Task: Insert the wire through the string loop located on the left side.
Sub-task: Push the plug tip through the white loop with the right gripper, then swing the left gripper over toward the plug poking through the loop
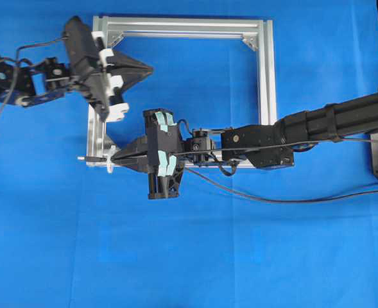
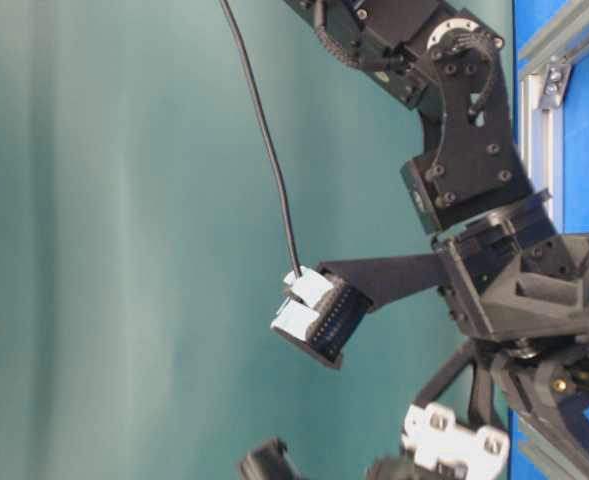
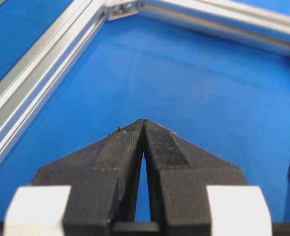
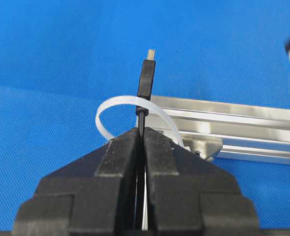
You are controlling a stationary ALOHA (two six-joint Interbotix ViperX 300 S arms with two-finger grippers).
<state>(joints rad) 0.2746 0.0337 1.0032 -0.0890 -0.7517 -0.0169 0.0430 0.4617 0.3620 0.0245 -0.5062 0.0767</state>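
On blue cloth [image 1: 240,256] — frame [image 1: 264,77] | right gripper [image 4: 141,132] pinching wire [image 4: 145,81] | left gripper [image 3: 143,123] closed, empty

Two robot arms are counted, each ending in one tool: the left tool [image 1: 147,67] and the right tool [image 1: 115,156], two in all. One square aluminium frame [image 1: 264,77] is seen on the one blue table [image 1: 240,256], built of four bars, with two triangular corner brackets [image 1: 250,42] made out in the overhead view. One wire [image 4: 145,83] with a single plug is counted, and one white string loop [image 4: 116,105].
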